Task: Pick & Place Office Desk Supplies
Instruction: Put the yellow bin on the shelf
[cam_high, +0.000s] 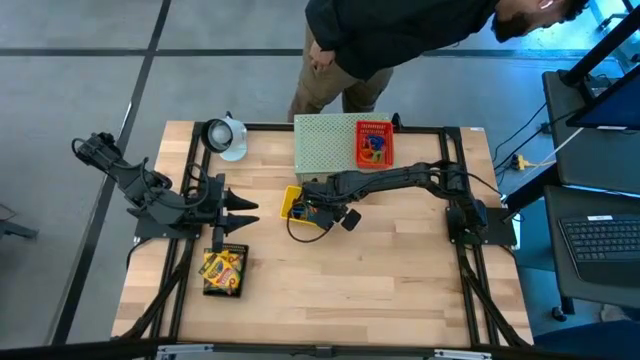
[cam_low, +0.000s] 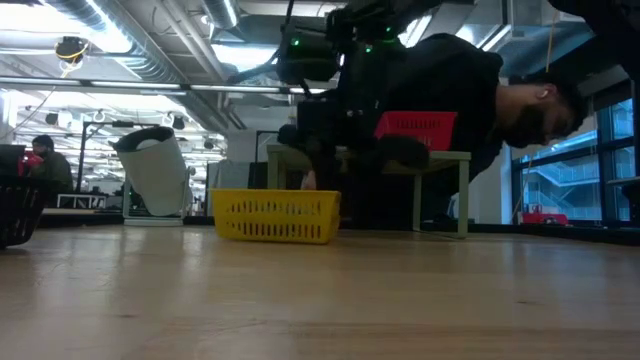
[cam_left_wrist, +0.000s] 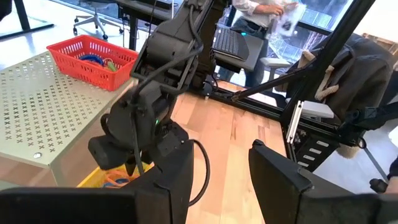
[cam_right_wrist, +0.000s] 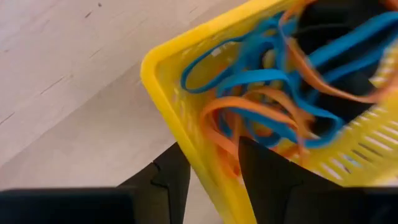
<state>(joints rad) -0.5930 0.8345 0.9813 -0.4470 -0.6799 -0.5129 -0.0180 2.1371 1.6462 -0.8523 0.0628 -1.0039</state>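
Note:
A yellow mesh tray (cam_high: 296, 203) stands on the table's middle, holding blue loops (cam_right_wrist: 249, 79) and orange loops (cam_right_wrist: 261, 102). My right gripper (cam_right_wrist: 214, 174) is open above the tray's corner, pointing down, one finger (cam_right_wrist: 267, 171) inside the tray and the other finger (cam_right_wrist: 168, 180) outside its wall (cam_right_wrist: 186, 124). Yellow-green crayon boxes (cam_high: 222, 268) lie in a black tray near the left front. A red tray (cam_high: 375, 143) with more loops sits on the pale green mesh shelf (cam_high: 323, 145). My left gripper (cam_high: 240, 208) waits open at the left, raised. My right gripper comes from above with the yellow tray's wall (cam_right_wrist: 198, 146) between its two fingers, near a corner. The inner finger stands among the orange loops (cam_right_wrist: 227, 146). Whether either finger touches the wall or a loop, I cannot tell.
A white round object (cam_high: 228, 136) stands at the far left of the table. A person (cam_high: 400, 35) leans over the far edge behind the shelf. Bare wood (cam_high: 390, 280) lies toward the near edge, right of the black tray. In the low view the yellow tray (cam_low: 278, 217) hides the fingertips.

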